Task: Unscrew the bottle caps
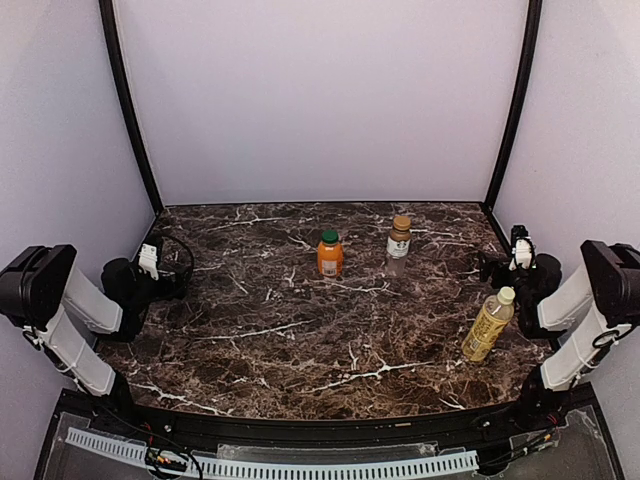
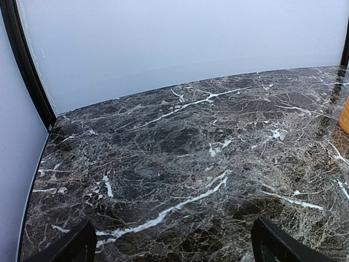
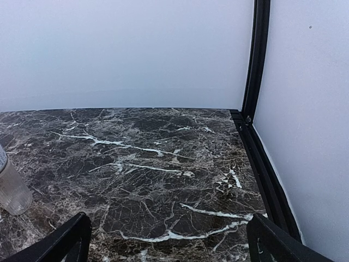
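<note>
- the left gripper is open: in the left wrist view its two dark fingers stand wide apart at the lower corners, with only the marble table between them.
- the right gripper is open too, with its fingers far apart over the table and nothing between them.
- the orange bottle stands upright, well apart from the left gripper, in front of it and to its right. only a thin orange edge of it shows at the right border of the left wrist view.
- its dark green cap sits on its neck.
- the clear bottle with the brown-white label stands upright just beside the orange one, in front of the right gripper and to its left. its clear bottom shows at the left border of the right wrist view.
- its tan-brown cap is on top.
- the yellow bottle stands close to the right arm, behind the right gripper and a little to its left, with the cream-white cap on it.
- neither gripper touches any bottle or cap.
</note>
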